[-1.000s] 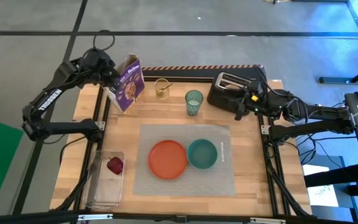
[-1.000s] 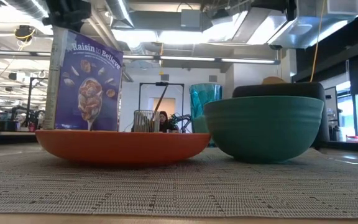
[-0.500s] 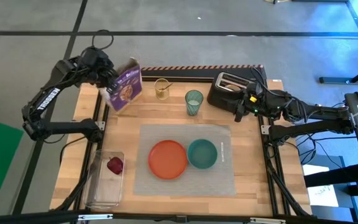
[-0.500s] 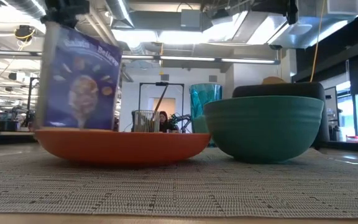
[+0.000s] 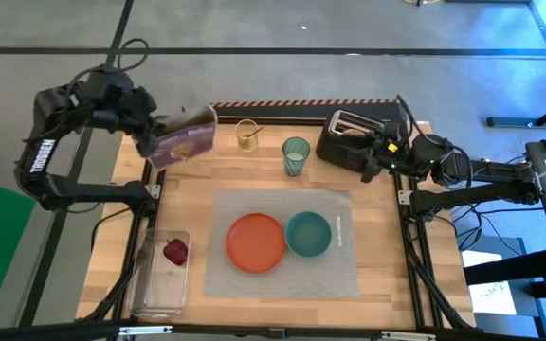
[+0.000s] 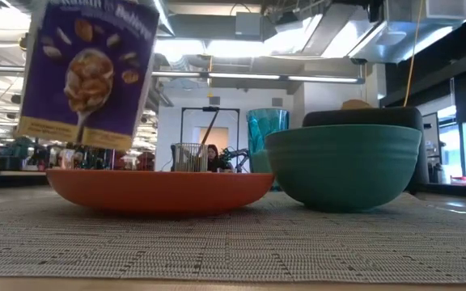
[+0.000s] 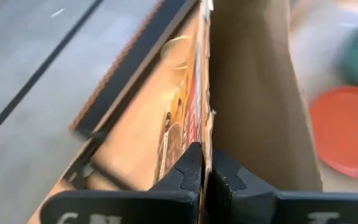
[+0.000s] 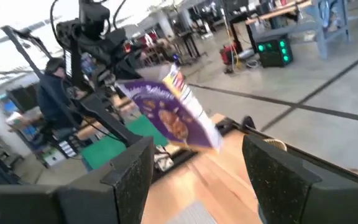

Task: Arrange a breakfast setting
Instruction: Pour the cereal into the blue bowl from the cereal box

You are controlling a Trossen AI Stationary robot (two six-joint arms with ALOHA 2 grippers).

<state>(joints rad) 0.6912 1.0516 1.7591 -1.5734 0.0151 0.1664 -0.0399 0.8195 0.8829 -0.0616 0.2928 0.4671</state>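
My left gripper (image 5: 150, 140) is shut on the purple cereal box (image 5: 184, 142), above the table's far left corner. The box also shows in the low view (image 6: 87, 73) and the right wrist view (image 8: 169, 112). My right gripper (image 5: 369, 164) is open and empty beside the black toaster (image 5: 349, 135). The orange plate (image 5: 256, 242) and teal bowl (image 5: 308, 234) sit on the grey placemat (image 5: 335, 275). The green cup (image 5: 296, 156) stands behind the mat. The dark red fruit (image 5: 174, 251) lies in a clear tray. My left gripper pinches one cardboard wall at the box's open end (image 7: 204, 134). One finger is on the printed outer side and one on the brown inner side. The box is lifted clear of the table and tilted a little, reaching from the fingers toward the table's right.
A small glass holding a gold spoon (image 5: 246, 134) stands at the far edge, between the box and the cup. The clear tray (image 5: 162, 275) lies at the near left. Bare wood shows left of the placemat. A person (image 8: 51, 93) is in the room beyond the table.
My left gripper has gone up and toward the table's left edge with the cereal box. The box has left the table and tilted a little from upright.
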